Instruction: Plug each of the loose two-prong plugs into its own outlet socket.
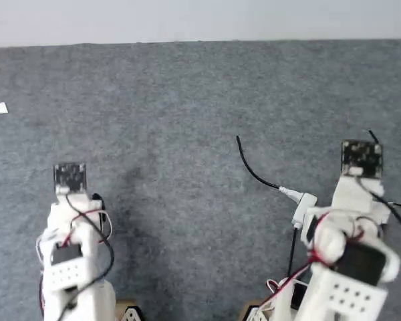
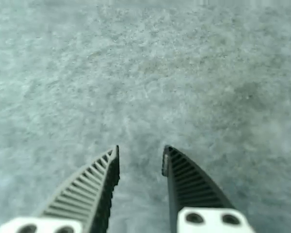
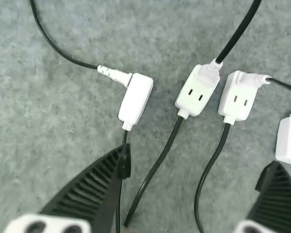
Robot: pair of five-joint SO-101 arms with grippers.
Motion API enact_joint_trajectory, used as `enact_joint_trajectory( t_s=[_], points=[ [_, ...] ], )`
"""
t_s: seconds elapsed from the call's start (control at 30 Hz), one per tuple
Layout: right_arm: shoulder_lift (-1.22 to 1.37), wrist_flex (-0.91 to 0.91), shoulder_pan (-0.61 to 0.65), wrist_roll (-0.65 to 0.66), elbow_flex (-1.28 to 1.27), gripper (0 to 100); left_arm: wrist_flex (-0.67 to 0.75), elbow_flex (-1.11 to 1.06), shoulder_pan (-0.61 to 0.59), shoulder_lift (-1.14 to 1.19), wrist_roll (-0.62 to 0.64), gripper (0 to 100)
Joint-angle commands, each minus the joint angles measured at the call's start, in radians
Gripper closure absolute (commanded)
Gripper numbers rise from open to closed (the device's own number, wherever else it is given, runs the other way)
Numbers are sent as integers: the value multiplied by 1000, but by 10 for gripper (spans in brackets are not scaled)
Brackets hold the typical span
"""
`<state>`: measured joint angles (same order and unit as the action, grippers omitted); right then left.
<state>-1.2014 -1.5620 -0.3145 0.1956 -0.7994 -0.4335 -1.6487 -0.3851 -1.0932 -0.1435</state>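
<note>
High view: a grey felt-covered table (image 1: 187, 100) runs up to a pale wall (image 1: 187, 20). The left arm (image 1: 70, 254) stands at the near left corner and the right arm (image 1: 347, 234) at the near right. Just beside the right arm lies a white outlet socket on its side, with a plug in it. Its thin black cord (image 1: 254, 175) curves away across the felt. Two small white scraps (image 1: 0, 108) lie at the far left edge

Left wrist view: the left gripper (image 2: 140, 155) hangs over bare felt, its ribbed black fingers (image 2: 104, 179) apart with nothing between them

Right wrist view: the right gripper (image 3: 199, 162) has its fingers (image 3: 117, 167) spread wide and holds nothing. The white outlet socket on its side lies near one fingertip, not touching it. Beside it lie a first white two-slot outlet socket (image 3: 194, 94) and a second white two-slot outlet socket (image 3: 237, 101), slots facing up, close together but apart. Each has a black cord at both ends; a white plug sits in the top end. A further white block (image 3: 288, 138) lies just beside the other finger
</note>
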Motion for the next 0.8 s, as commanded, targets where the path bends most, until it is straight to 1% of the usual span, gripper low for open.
enact_joint_trajectory(
  t_s=[0.0,0.1,0.27,0.4,0.43,0.57,0.67,0.77],
  points=[
    [-137,61,1,11,-98,604,-44,-41,-34,-236,12,863],
    [-236,113,4,9,-212,604,-239,-41,-29,-382,8,863],
    [-355,168,5,6,-408,604,-479,-41,-26,-571,8,863],
    [-395,202,5,5,-488,604,-660,-38,-23,-683,8,863],
    [-395,200,7,3,-497,604,-686,-38,-25,-710,8,863],
    [-404,209,16,2,-591,604,-700,-36,-26,-727,11,863],
    [-401,225,77,9,-683,604,-713,-36,-28,-726,12,863],
    [-404,254,111,9,-718,605,-717,-36,-25,-726,12,863]
  ],
)
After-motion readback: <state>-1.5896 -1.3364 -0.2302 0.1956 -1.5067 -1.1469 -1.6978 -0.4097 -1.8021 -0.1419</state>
